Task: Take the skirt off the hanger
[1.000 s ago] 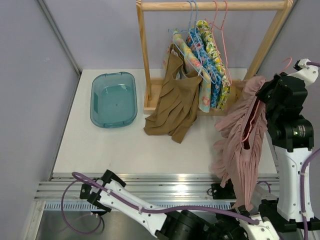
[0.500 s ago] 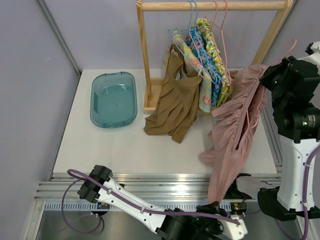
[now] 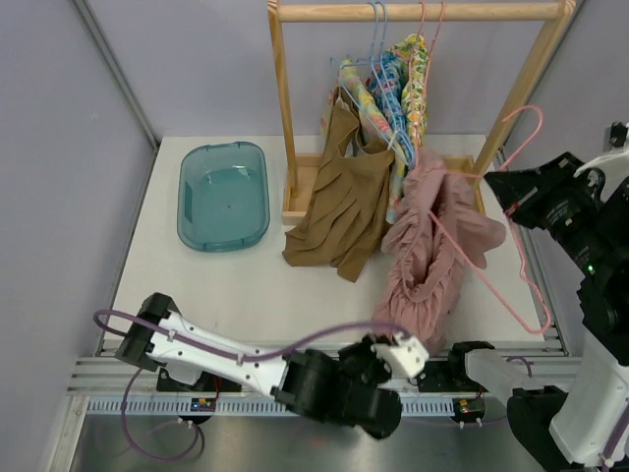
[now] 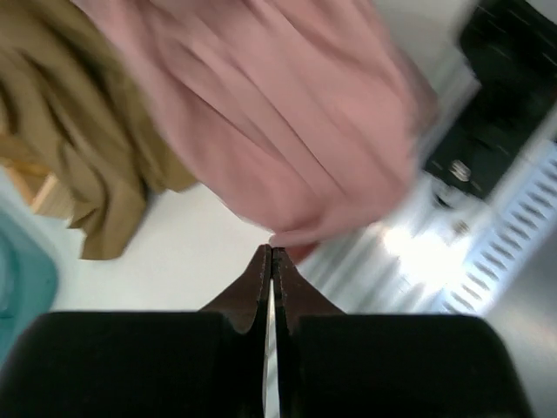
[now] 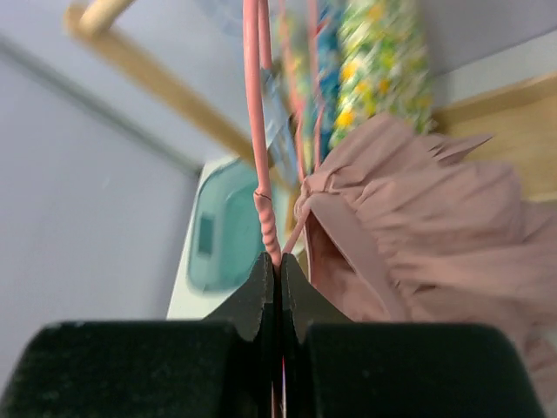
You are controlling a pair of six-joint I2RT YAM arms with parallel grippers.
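Observation:
The pink skirt (image 3: 432, 246) lies bunched on the table's right side, in front of the clothes rack. Its waistband (image 5: 335, 205) loops round one wire arm of the pink hanger (image 5: 254, 104). The hanger (image 3: 539, 295) slants above the table's right edge. My right gripper (image 3: 496, 187) is shut on the hanger's twisted neck (image 5: 270, 235), fingertips (image 5: 261, 270) pressed together round the wire. My left gripper (image 3: 411, 346) is at the front edge, shut on the skirt's lower hem (image 4: 291, 235). The skirt (image 4: 287, 104) fills the view above it.
A wooden rack (image 3: 285, 98) stands at the back with floral garments (image 3: 398, 98) on hangers and a brown garment (image 3: 339, 206) draped to the table. A teal tub (image 3: 223, 194) sits back left. A metal rail (image 3: 246, 354) runs along the front edge.
The skirt hung off the table's front right; now it is bunched on the table. My right gripper tilted the hanger back. My left gripper came down to the table edge with the hem.

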